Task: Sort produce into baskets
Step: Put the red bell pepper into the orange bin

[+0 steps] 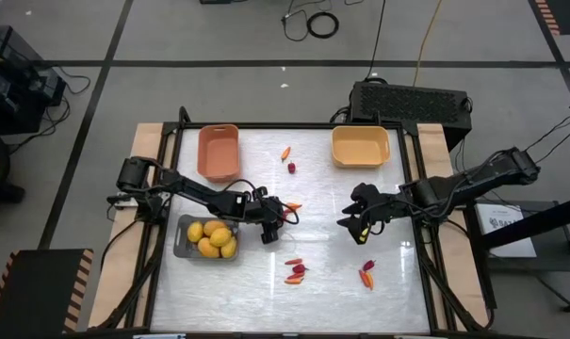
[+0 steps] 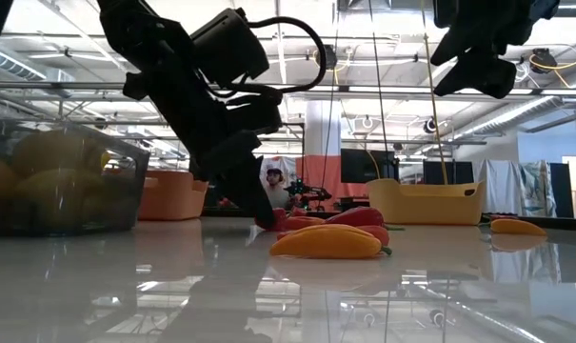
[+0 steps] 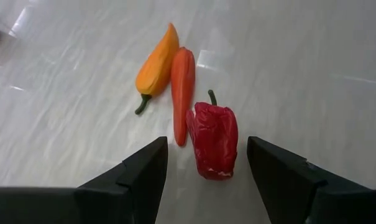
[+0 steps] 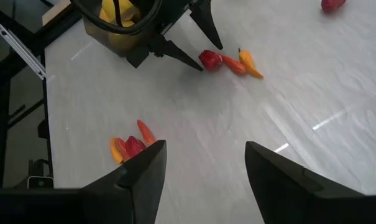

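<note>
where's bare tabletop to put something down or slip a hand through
Free: the near left corner in front of the grey plastic tray; the strip between the salmon-orange tray and the yellow-orange tray, except two small pieces. Crowded: around the open left hand, over three peppers.

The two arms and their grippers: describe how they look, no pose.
Both arms are dark, slim and jointed, with black cables looped along them. The left gripper has two black, wedge-shaped fingers. The right gripper looks alike, with a small yellow marking near its wrist.

No text, label, brand, number or sign can be read in any view.
</note>
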Action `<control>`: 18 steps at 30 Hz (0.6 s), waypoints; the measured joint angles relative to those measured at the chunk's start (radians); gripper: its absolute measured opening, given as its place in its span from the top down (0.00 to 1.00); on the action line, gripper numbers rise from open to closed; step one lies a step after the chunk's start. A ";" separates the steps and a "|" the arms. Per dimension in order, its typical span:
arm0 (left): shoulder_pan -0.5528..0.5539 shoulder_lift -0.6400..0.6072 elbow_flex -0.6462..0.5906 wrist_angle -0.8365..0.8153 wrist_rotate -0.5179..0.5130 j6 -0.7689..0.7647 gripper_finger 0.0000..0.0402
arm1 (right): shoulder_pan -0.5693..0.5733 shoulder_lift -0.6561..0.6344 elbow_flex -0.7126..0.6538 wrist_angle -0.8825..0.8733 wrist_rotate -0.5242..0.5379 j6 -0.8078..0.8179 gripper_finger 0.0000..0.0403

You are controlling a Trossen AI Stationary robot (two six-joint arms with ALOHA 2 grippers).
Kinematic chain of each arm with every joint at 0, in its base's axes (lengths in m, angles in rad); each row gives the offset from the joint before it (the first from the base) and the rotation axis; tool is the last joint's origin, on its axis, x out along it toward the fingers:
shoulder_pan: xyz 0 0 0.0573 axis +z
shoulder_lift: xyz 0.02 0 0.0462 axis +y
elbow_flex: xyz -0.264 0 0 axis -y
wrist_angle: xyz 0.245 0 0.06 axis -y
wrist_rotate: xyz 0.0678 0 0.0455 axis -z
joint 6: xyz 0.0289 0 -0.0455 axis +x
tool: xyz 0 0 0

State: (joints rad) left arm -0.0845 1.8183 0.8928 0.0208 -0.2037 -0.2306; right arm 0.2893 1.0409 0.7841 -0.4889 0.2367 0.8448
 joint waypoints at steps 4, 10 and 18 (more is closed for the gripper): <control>0.000 0.000 0.000 -0.002 0.001 -0.001 0.43 | 0.000 0.000 0.000 0.000 0.000 0.000 0.48; 0.000 0.000 0.000 -0.004 0.001 -0.003 0.53 | 0.000 0.000 0.000 0.000 0.001 0.000 0.48; 0.000 -0.010 0.000 -0.017 0.002 -0.026 0.64 | 0.000 0.000 0.000 0.000 0.002 0.000 0.48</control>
State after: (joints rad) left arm -0.0845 1.8084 0.8928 0.0037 -0.2020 -0.2562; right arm 0.2893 1.0409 0.7841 -0.4892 0.2382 0.8444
